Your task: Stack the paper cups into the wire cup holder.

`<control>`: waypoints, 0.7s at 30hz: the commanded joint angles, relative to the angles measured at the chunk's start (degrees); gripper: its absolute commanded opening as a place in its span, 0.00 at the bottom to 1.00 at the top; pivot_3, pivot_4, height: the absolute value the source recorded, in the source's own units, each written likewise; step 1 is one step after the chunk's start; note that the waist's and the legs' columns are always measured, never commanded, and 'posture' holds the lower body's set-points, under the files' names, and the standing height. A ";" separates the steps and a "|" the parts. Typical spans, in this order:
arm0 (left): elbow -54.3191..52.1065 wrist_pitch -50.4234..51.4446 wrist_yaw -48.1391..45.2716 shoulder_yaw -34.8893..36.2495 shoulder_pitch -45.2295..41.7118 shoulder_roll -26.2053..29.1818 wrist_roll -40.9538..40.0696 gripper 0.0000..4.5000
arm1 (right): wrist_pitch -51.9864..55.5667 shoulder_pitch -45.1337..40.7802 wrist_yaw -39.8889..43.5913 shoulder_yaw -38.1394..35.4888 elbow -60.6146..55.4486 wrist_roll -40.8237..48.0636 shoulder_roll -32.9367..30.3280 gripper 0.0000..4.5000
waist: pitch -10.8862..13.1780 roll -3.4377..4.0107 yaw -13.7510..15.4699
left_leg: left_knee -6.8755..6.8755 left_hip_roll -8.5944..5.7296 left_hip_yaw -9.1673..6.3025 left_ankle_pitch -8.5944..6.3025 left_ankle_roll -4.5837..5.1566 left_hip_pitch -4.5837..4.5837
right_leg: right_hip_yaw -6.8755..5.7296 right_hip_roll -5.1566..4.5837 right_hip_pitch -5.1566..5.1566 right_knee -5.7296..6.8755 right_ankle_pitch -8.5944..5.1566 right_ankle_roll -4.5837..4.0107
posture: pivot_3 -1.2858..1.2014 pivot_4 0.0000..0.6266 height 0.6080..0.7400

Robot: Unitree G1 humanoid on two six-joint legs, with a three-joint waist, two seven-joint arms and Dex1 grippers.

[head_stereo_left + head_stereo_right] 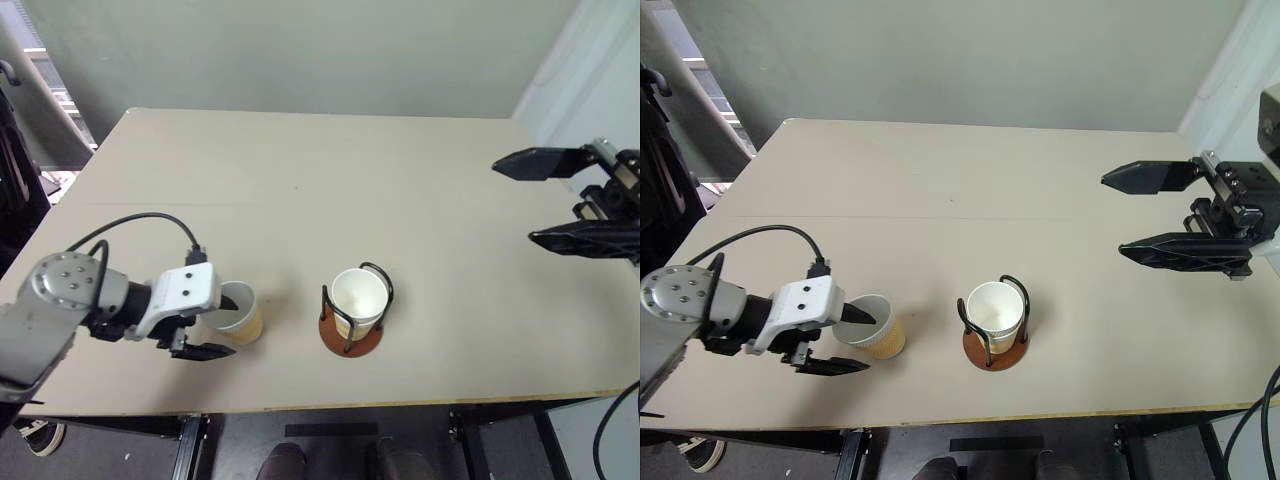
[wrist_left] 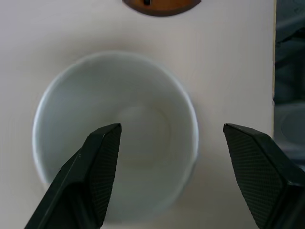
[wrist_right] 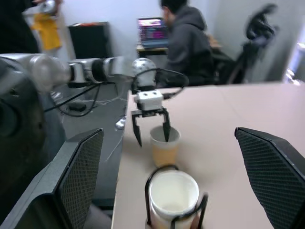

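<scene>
Left gripper (image 1: 848,340) open astride upright paper cup (image 1: 872,327), lower left; one finger inside rim. Right gripper (image 1: 1152,212) wide open, empty, far right. Wire cup holder (image 1: 995,322) just right of cup.

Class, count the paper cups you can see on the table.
2: one cup at the left hand, one inside the wire holder; others may be nested unseen beneath it.

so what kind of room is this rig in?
Looks like a shared lab or office, not a home. The right wrist view shows a person at a desk with a lit laptop; the beige worktable holds only paper cups and the wire cup holder.
</scene>
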 commanded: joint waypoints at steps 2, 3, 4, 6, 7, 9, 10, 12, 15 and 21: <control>-0.30 -0.85 -1.25 -1.68 -2.42 -0.72 0.67 0.69 | -0.31 0.25 -1.83 -4.22 -2.71 2.16 -2.02 1.00 | 0.00 0.00 -0.13 | -0.02 0.03 0.02 -0.01 0.02 0.03 | -0.01 0.04 0.00 0.01 0.00 0.00 | 0.52 0.24 1.00; -0.07 -0.89 -1.52 -1.96 -2.87 -0.83 0.74 0.62 | -0.40 0.41 -2.00 -4.31 -2.82 2.21 -2.12 1.00 | 0.00 -0.01 -0.18 | -0.03 0.04 0.04 -0.02 0.03 0.03 | -0.03 0.07 0.00 0.01 0.00 0.00 | 0.52 0.24 1.00; 0.21 -1.02 -1.96 -2.10 -3.29 -0.91 0.68 0.53 | -0.54 0.57 -2.20 -4.38 -2.95 2.15 -2.23 1.00 | 0.00 -0.01 -0.19 | -0.04 0.06 0.04 -0.03 0.04 0.03 | -0.03 0.09 0.00 0.01 0.00 0.00 | 0.52 0.24 1.00; 0.71 -1.18 -2.49 -2.28 -3.97 -0.97 0.72 0.37 | -0.78 0.84 -2.53 -4.43 -3.11 2.18 -2.39 1.00 | 0.00 0.00 -0.21 | -0.03 0.05 0.04 -0.03 0.05 0.03 | -0.04 0.09 0.00 0.01 0.00 0.00 | 0.52 0.24 1.00; 0.88 -1.26 -2.68 -2.31 -4.15 -0.98 0.75 0.28 | -0.87 0.97 -2.67 -4.45 -3.19 2.27 -2.42 1.00 | 0.00 0.00 -0.21 | -0.03 0.04 0.03 -0.03 0.05 0.03 | -0.04 0.07 0.00 0.01 0.00 0.00 | 0.52 0.24 1.00; 1.35 -1.42 -3.42 -2.03 -4.89 -1.03 0.40 0.11 | -1.26 1.12 -3.05 -4.26 -3.13 2.00 -2.34 1.00 | 0.00 0.00 -0.21 | -0.02 0.03 0.02 -0.04 0.06 0.02 | -0.03 0.07 0.00 0.01 0.00 0.00 | 0.52 0.24 1.00; 1.50 -1.48 -3.66 -1.88 -5.09 -1.08 0.26 0.04 | -1.41 1.17 -3.18 -4.17 -3.12 1.89 -2.31 1.00 | 0.00 0.00 -0.21 | -0.02 0.03 0.01 -0.04 0.07 0.02 | -0.04 0.07 0.00 0.01 0.00 0.00 | 0.52 0.24 1.00; 2.01 -1.80 -4.12 -1.72 -5.31 -1.00 0.23 0.01 | -1.70 1.04 -3.42 -3.97 -3.12 1.84 -2.24 1.00 | 0.00 0.00 -0.21 | -0.02 0.03 0.00 -0.05 0.09 0.02 | -0.03 0.07 0.00 0.01 0.00 0.00 | 0.52 0.24 1.00; 3.29 -2.99 -4.89 -0.90 -6.58 -1.02 0.09 0.01 | -1.99 0.84 -3.63 -3.68 -3.08 1.85 -2.24 1.00 | 0.00 0.00 -0.22 | -0.02 0.04 -0.01 -0.05 0.09 0.02 | -0.04 0.07 0.00 0.01 0.00 0.01 | 0.52 0.24 1.00; 12.02 -4.77 -9.08 -2.59 -29.71 -8.14 -3.67 0.01 | -3.42 -1.21 -3.17 -2.42 -1.63 1.12 -2.17 1.00 | -0.03 -0.04 0.79 | 0.17 0.03 -0.19 -0.05 0.10 -0.20 | -0.15 0.05 -0.07 0.02 0.04 0.07 | 0.52 0.24 1.00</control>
